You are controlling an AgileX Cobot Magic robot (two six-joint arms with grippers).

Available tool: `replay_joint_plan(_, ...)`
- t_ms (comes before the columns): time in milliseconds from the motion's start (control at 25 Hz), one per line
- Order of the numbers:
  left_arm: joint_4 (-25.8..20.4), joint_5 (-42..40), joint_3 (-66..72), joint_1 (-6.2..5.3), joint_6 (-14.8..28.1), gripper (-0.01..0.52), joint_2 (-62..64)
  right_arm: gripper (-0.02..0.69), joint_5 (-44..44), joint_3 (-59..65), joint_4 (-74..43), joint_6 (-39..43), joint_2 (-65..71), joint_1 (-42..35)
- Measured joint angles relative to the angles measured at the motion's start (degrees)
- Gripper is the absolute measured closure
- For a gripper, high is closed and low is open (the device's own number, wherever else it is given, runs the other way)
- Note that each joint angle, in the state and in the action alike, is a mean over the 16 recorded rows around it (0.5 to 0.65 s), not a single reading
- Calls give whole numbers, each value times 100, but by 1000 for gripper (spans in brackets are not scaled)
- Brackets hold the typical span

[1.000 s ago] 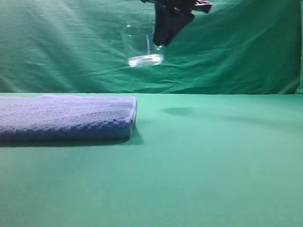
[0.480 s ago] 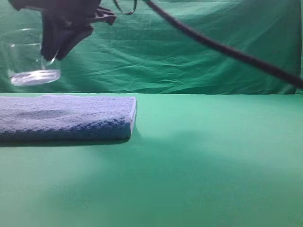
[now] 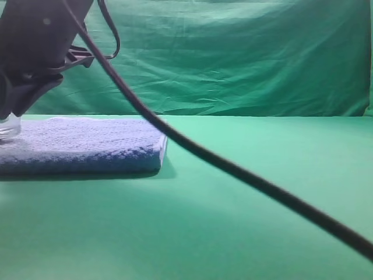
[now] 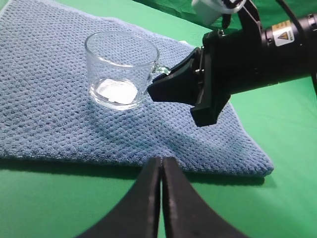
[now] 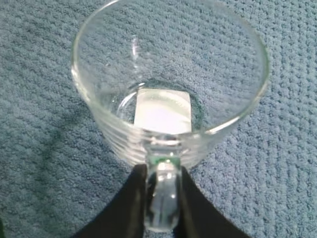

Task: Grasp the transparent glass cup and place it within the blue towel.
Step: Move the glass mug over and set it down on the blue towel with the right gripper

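Note:
The transparent glass cup [image 4: 121, 69] stands upright over the middle of the blue towel [image 4: 54, 124], its base at the towel's surface; whether it rests on it I cannot tell. My right gripper [image 4: 152, 90] is shut on the cup's side handle [image 5: 161, 198], as the right wrist view [image 5: 162, 173] shows. In the exterior view only the cup's base [image 3: 6, 126] shows at the far left, under the right gripper [image 3: 10, 112], above the towel [image 3: 87, 146]. My left gripper [image 4: 161, 161] is shut and empty, just off the towel's near edge.
The right arm's black cable [image 3: 233, 169] sags across the exterior view from upper left to lower right. Green cloth [image 3: 262, 192] covers the table, with a green backdrop [image 3: 245, 58] behind.
The right gripper has carried the cup leftward and down, from high beside the towel's right end to over the towel at the far left. The towel has not moved.

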Motion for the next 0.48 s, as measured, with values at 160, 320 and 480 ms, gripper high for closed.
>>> replay_joint_plan(160, 0, 0, 0, 0, 0, 514, 0, 256, 419, -4, -66, 90, -342, -120)
replay_joint_plan(320, 0, 0, 0, 0, 0, 514, 0, 308, 889, -8, -143, 191, -828, -286)
replay_joint_plan(480, 0, 0, 0, 0, 0, 514, 0, 419, 1350, -11, -215, 287, -1358, -459)
